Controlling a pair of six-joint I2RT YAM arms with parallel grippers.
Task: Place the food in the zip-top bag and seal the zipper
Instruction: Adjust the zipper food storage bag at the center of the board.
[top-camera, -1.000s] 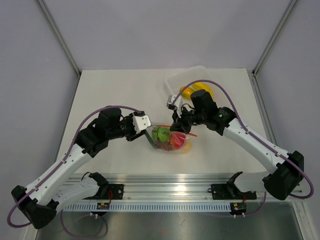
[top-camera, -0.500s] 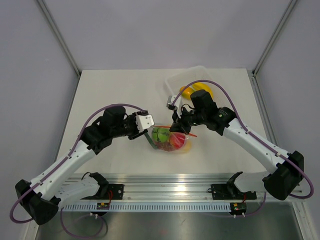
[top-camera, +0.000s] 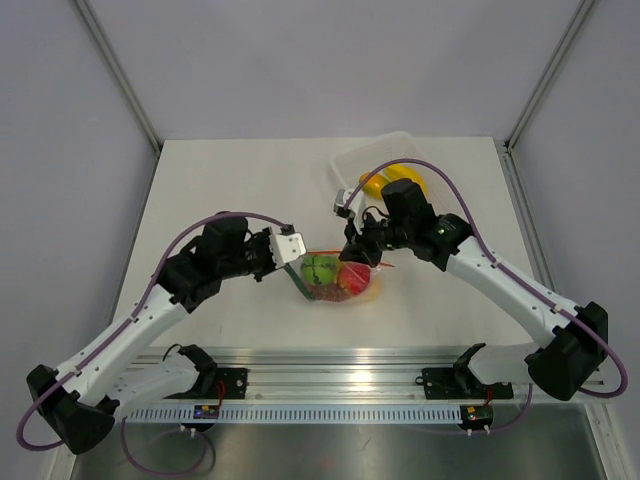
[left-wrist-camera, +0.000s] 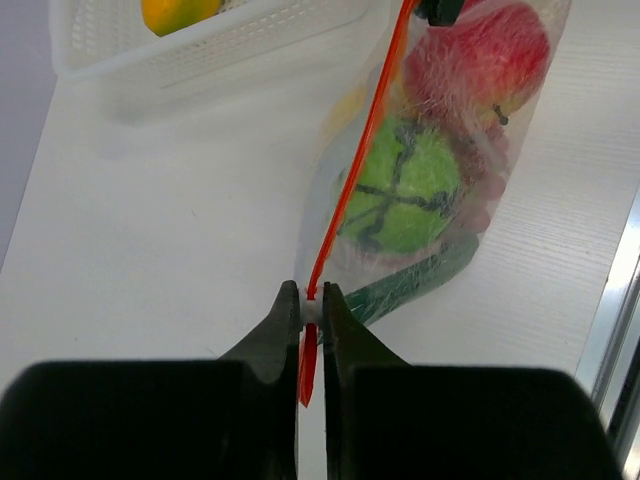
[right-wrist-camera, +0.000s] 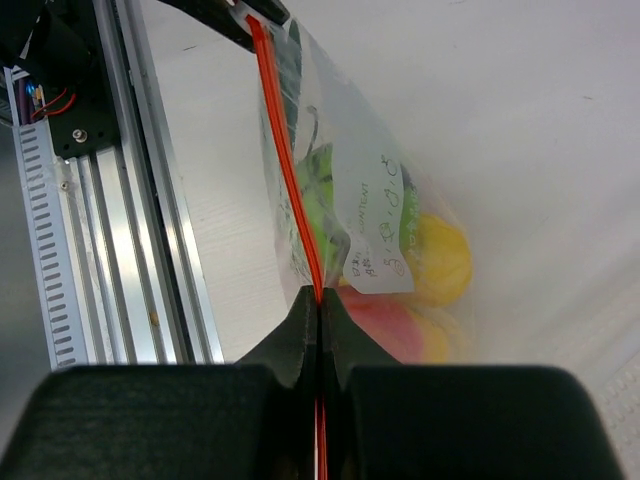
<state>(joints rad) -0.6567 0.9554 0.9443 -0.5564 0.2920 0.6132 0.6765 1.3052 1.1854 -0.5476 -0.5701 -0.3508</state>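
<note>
The clear zip-top bag hangs over the table between both arms, its orange-red zipper stretched along the top. Inside show a green round fruit, a red fruit, a green stalk and yellow food. My left gripper is shut on the zipper's near end, with a small white piece pinched between its fingertips. At the strip's other end my right gripper is shut on the zipper. In the top view, the left gripper and right gripper hold the bag's two ends.
A translucent white tray stands at the back right and holds yellow food. Its mesh wall is just beyond the bag. The aluminium rail runs along the table's near edge, close to the bag.
My left gripper moved in to the bag's left end and closed its jaws on the zipper there. The right gripper keeps its hold and has not moved.
</note>
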